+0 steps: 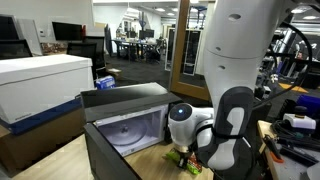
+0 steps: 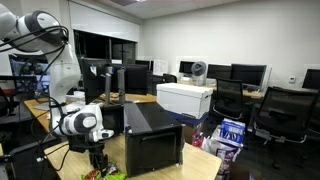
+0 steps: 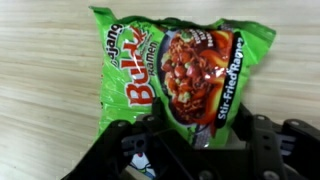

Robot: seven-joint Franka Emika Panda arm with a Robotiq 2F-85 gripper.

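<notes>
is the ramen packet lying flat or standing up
Lying flat: in the wrist view the ramen packet lies printed face up on the wooden table.

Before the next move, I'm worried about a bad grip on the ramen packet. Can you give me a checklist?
1. Packet lies flat on the table: ok.
2. Packet's lower end sits between the fingers: ok.
3. Gripper is clamped firmly on the packet: cannot tell. The fingers flank it, but no contact shows.
4. Packet's visible face is untorn: ok.
5. Microwave beside the gripper has its door open, as seen in an exterior view: ok.
</notes>
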